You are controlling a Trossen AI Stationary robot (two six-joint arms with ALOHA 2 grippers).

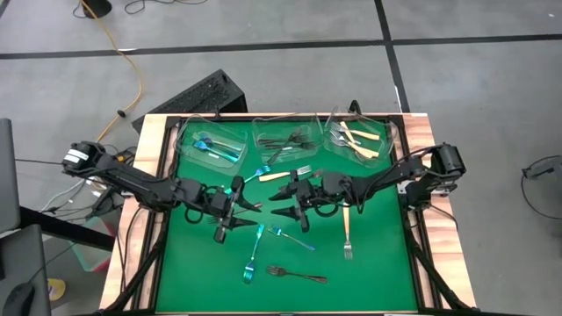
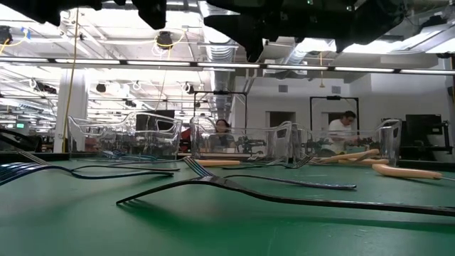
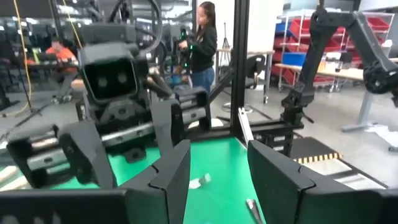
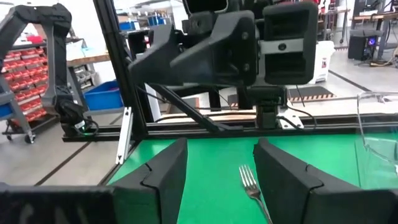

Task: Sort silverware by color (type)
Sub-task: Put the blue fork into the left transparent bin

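My left gripper (image 1: 256,206) hangs over the middle of the green tabletop (image 1: 369,281) with its fingers spread and nothing between them. My right gripper (image 1: 274,204) faces it from the other side, just apart, also spread and empty. Neither touches any fork.

From my left wrist I look between my own two dark fingers (image 3: 171,177) at bare green mat and at the other arm's wrist off to the left; a bit of metal (image 3: 254,208) shows near one fingertip, too little to name. From my right wrist, silver fork tines (image 4: 249,180) lie on the mat ahead between my fingers (image 4: 165,174), and a clear tub's wall (image 4: 379,130) stands off to the side. The low view shows only my right gripper's tips, among dark arm parts overhead, and it shows a dark fork (image 2: 234,188) lying flat near the camera and people in the room behind.

Counted from above, three clear tubs (image 1: 284,136) sit in a row at the far edge: blue forks (image 1: 215,147) in the left one, dark forks (image 1: 290,140) in the middle one, cream-handled forks (image 1: 358,140) in the right one. Loose on the mat I count three blue forks (image 1: 252,254), two cream-handled forks (image 1: 347,230) and two dark forks (image 1: 297,275).
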